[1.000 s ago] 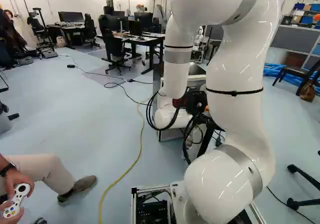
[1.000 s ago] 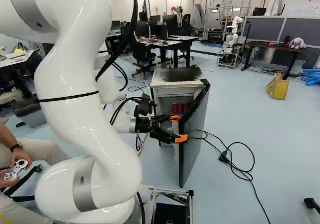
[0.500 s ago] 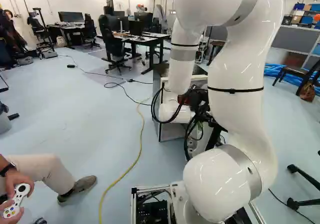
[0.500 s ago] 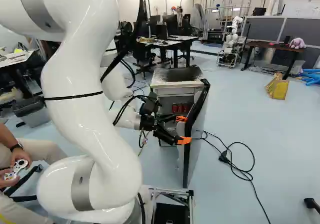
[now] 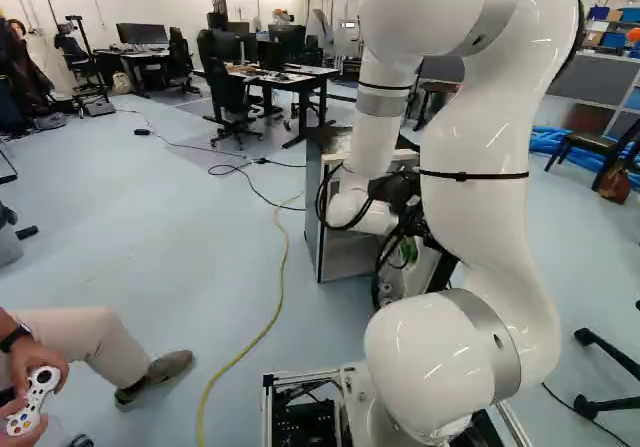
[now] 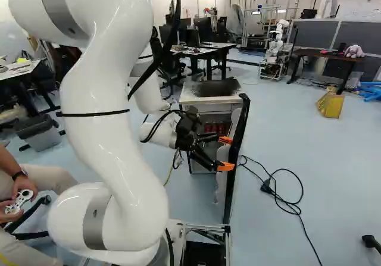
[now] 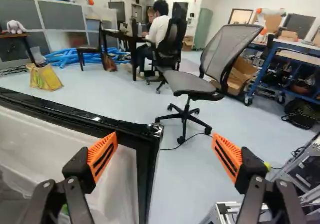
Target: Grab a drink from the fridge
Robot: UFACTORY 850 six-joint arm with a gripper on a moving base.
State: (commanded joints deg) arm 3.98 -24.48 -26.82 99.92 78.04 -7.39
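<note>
The claw [image 6: 225,153] is spread wide, with nothing in its grip; in the right base view it reaches toward three o'clock from the wrist, its orange tips beside the inner face of the open fridge door [image 6: 230,188]; whether they touch it I cannot tell. Seen along the claw [image 7: 165,146], one finger is over the door's inner face and the other out past its black edge, the door's corner between them. The drinks, red cans [image 6: 216,128], sit inside the fridge [image 6: 209,88], roughly at eleven o'clock from the claw in the right base view; the fridge itself is at one o'clock from the white arm's [image 6: 98,129] foot. A black cable [image 6: 277,185] lies on the floor at four o'clock from the claw in that view; an office chair [image 7: 192,83] is about twelve o'clock ahead in the wrist view.
</note>
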